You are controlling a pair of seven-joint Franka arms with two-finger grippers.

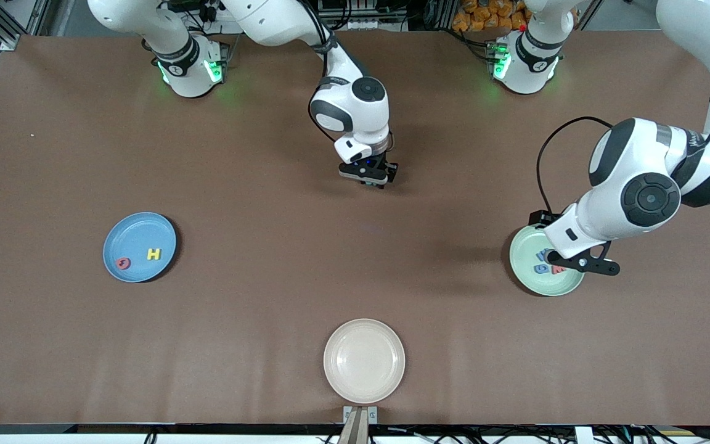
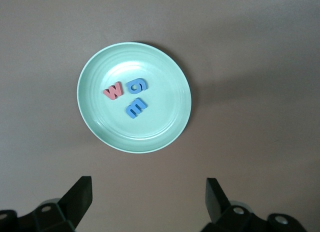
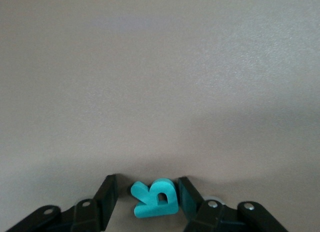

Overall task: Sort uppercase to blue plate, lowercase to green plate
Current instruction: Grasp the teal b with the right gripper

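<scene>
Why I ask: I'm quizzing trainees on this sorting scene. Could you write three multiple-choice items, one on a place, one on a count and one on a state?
1. Where does the yellow H lie?
A. on the blue plate
B. on the beige plate
C. on the bare table

2. How many letters lie on the green plate?
A. one
B. three
C. five

3. How does the right pincer stand?
A. shut on nothing
B. lifting a red letter
C. its fingers flank the teal R

Key:
1 A: the front view shows the H inside the blue rim.
2 B: the left pincer, open above that plate, looks down on the red w, the blue g and the blue m.
3 C: the right wrist view shows the R between the two fingers.
</scene>
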